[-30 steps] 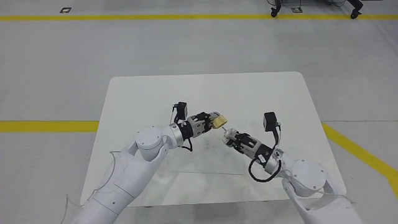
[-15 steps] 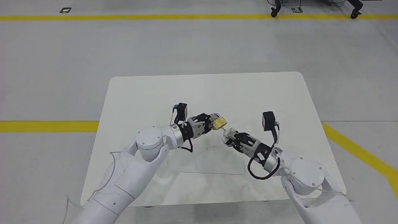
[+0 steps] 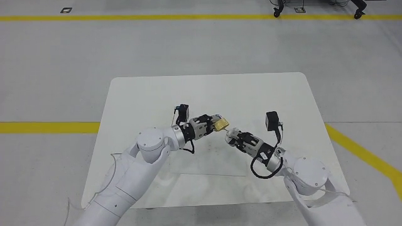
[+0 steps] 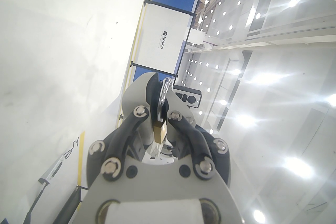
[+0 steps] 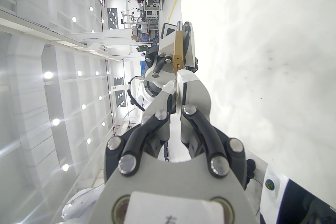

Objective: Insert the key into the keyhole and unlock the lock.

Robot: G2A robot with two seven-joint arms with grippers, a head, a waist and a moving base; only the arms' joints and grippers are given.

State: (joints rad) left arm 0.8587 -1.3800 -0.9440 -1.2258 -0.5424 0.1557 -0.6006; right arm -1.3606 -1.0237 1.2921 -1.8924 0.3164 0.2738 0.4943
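Key (image 5: 178,96) pinched in right tool (image 5: 179,82) touches lock (image 5: 178,50) in left tool (image 4: 160,97).

Key (image 5: 178,93) seen edge-on, mostly hidden within right gripper (image 5: 179,83); whether its tip is entered in lock (image 5: 178,51) cannot be told.

White bench (image 3: 264,94), rectangular top, rounded corners, matte surface. Stands on grey floor (image 3: 188,44) (yellow line (image 3: 44,127) meets it at either side). Few small dark specks (image 5: 268,59) scattered on top.
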